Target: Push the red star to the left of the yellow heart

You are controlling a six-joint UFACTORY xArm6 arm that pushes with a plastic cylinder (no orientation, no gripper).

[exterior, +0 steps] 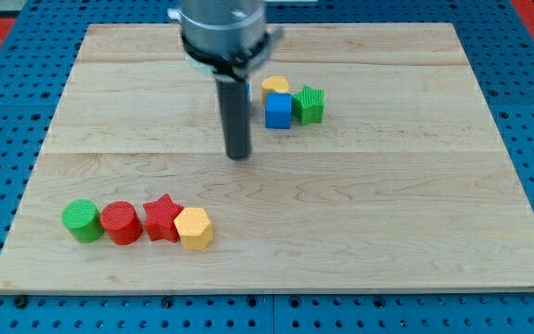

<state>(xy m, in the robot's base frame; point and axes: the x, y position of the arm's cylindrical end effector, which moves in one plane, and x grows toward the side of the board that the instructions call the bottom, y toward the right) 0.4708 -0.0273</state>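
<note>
The red star (163, 218) lies near the view's bottom left, in a row of blocks, touching a red cylinder (120, 223) on its left and a yellow hexagon (195, 228) on its right. The yellow heart (273, 87) sits near the view's top centre, partly hidden behind a blue cube (278, 111). My tip (239, 156) rests on the board, a little left of and below the blue cube and well above and to the right of the red star. It touches no block.
A green cylinder (82, 221) ends the bottom row on the left. A green block (310, 104) sits just right of the blue cube. The wooden board (415, 213) lies on a blue perforated surface.
</note>
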